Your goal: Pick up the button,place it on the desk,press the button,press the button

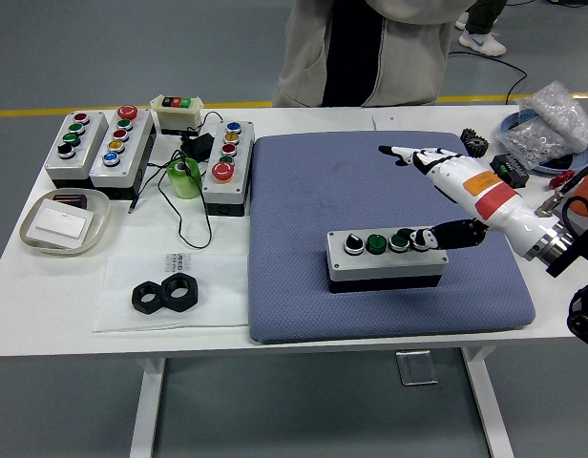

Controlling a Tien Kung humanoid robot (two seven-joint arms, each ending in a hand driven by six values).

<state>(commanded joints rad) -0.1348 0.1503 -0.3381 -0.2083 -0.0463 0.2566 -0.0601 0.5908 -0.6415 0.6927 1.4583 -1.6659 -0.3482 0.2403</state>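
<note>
One grey four-button box [387, 258] sits on our blue mat [304, 191]; our right hand [437, 196] hovers, fingers spread, over the mat.

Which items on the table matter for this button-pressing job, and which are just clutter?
In play:
- button box on the blue mat
- right hand, fingers spread, holding nothing

Lying about:
- three other button boxes
- green tape roll
- two black nuts
- white tray
- bag of parts

Lab: control boxes [99, 145], bench [65, 315]
</note>
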